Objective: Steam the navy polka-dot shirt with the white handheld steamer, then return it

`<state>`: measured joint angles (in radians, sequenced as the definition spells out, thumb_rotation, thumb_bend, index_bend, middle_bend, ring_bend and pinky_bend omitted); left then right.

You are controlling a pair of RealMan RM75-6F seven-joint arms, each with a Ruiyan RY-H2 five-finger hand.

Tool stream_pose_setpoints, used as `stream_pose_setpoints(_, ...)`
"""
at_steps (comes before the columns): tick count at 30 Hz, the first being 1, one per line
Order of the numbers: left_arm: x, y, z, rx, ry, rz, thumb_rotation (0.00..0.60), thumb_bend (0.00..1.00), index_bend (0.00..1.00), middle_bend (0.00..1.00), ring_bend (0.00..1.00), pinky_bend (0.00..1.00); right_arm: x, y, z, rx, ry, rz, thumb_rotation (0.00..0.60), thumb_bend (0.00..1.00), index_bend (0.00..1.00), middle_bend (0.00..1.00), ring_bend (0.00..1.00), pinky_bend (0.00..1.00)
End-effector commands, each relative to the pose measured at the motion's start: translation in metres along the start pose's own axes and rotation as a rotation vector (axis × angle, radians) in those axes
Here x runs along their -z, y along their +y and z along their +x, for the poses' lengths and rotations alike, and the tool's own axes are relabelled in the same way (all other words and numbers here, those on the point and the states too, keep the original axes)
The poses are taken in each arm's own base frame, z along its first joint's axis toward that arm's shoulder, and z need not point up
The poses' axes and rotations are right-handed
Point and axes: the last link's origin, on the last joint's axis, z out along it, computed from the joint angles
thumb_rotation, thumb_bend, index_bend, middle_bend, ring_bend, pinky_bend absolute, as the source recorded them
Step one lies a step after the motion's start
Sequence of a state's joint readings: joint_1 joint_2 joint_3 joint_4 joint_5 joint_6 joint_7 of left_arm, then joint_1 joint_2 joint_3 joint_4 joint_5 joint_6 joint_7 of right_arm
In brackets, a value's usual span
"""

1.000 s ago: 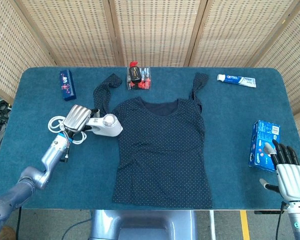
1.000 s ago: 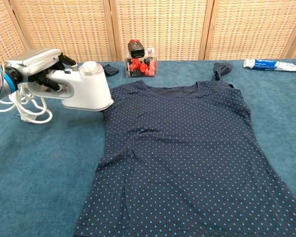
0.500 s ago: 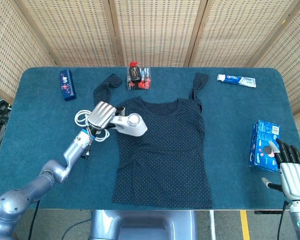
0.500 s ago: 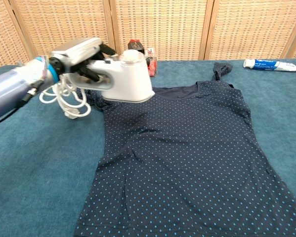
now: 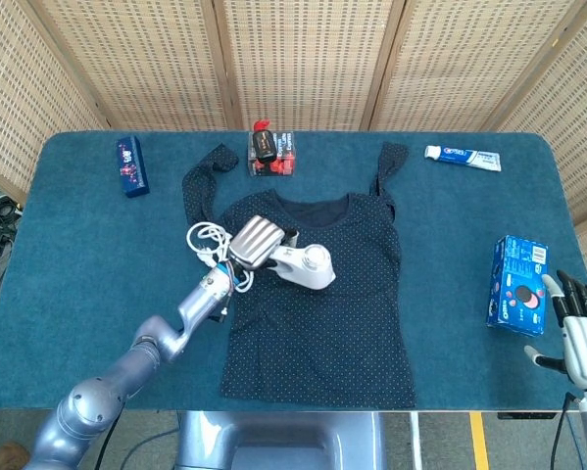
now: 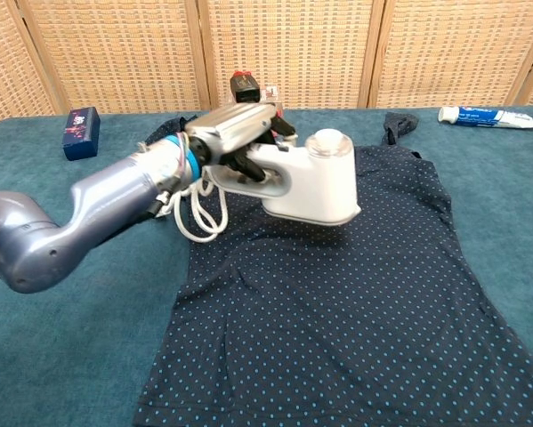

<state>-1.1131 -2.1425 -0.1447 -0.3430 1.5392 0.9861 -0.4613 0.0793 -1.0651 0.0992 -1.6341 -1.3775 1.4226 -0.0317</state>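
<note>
- My left hand (image 5: 255, 241) grips the white plastic handheld steamer (image 6: 312, 181) above the navy polka-dot fabric shirt (image 5: 317, 294), which lies flat on the blue table (image 5: 77, 245).
- My right hand (image 5: 580, 328) rests empty, fingers spread.

Blue table (image 5: 68, 235): shirt (image 5: 322, 323), toothpaste (image 5: 462, 157), boxes (image 5: 517, 284).

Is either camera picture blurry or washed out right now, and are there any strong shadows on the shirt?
Head view: evenly lit and sharp, no glare; the steamer casts no strong shadow on the shirt. Chest view: the left hand and steamer look a little soft beside the crisp dots of the shirt, a dim shadow lies under the steamer, and its white body is bright but keeps its shape.
</note>
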Motion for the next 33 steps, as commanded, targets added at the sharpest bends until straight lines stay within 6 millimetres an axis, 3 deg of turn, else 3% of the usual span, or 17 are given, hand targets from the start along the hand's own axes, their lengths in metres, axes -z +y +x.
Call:
stream_pose_setpoints(1,-0.006,0.014,-0.011,0.032,-0.025,-0.009,0.6,0.57,1.0,0.92,0.85,1.0,0.0,0.001,0.001,-0.002,0.002,-0.005,0.6,0.0,0.02,0.0,0.0,0.0)
stream_pose_setpoints(10,-0.009,0.033,-0.027,0.02,-0.075,-0.056,0.6,0.57,1.0,0.92,0.85,1.0,0.0,0.004,0.004,-0.009,0.012,-0.013,0.6,0.0,0.02,0.0,0.0,0.0)
stream_pose_setpoints(19,0.003,0.042,-0.042,-0.042,-0.131,-0.138,0.6,0.57,1.0,0.92,0.85,1.0,0.002,0.004,0.007,-0.016,0.02,-0.009,0.6,0.0,0.02,0.0,0.0,0.0)
stream_pose_setpoints(33,0.022,0.041,-0.04,0.03,-0.145,-0.226,0.6,0.57,1.0,0.92,0.85,1.0,0.005,0.001,0.008,-0.014,0.024,0.003,0.6,0.0,0.02,0.0,0.0,0.0)
